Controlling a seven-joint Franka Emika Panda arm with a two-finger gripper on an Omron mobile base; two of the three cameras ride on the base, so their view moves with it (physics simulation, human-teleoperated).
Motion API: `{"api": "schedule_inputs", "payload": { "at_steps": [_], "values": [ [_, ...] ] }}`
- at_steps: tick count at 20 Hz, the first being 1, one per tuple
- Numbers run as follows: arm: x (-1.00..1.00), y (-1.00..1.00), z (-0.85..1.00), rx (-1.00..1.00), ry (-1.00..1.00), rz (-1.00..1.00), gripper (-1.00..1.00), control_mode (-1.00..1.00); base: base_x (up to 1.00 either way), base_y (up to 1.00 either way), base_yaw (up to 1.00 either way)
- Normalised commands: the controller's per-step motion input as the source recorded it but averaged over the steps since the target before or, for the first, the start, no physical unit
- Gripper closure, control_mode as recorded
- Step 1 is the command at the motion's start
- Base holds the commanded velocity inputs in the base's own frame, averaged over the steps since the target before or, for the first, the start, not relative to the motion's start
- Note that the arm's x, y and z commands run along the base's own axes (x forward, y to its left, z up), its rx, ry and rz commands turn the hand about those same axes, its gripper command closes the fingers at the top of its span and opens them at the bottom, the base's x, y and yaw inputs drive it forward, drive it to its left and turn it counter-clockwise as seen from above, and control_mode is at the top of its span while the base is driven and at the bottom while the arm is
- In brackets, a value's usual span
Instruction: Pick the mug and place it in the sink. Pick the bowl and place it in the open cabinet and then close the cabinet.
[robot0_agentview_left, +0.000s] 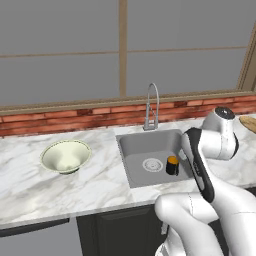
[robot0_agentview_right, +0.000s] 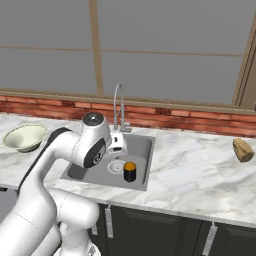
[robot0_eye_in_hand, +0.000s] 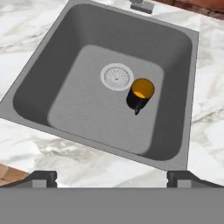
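Grey and recessed, the sink (robot0_eye_in_hand: 57, 92) is seen to hold the black mug (robot0_eye_in_hand: 140, 95) with an orange inside, set upright just beside the round drain (robot0_eye_in_hand: 117, 76); no lettering can be made out on it. The cream bowl (robot0_agentview_left: 65, 156) is left apparently empty on the marble table (robot0_agentview_left: 30, 180), well apart from the sink. The end effector (robot0_eye_in_hand: 112, 177) is held above the basin, its fingers spread wide with nothing between them.
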Motion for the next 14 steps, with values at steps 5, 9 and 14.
{"api": "schedule_inputs", "payload": {
  "at_steps": [5,9,14],
  "values": [
    [0.00,0.57,0.37,0.04,0.00,0.05,-1.00,-1.00,0.00,0.00,0.00],
    [0.00,0.64,0.30,0.09,0.05,0.05,-1.00,-1.00,0.00,0.00,0.00],
    [0.02,0.71,0.19,0.14,0.12,0.05,-1.00,-1.00,0.00,0.00,0.00]
  ]
}}
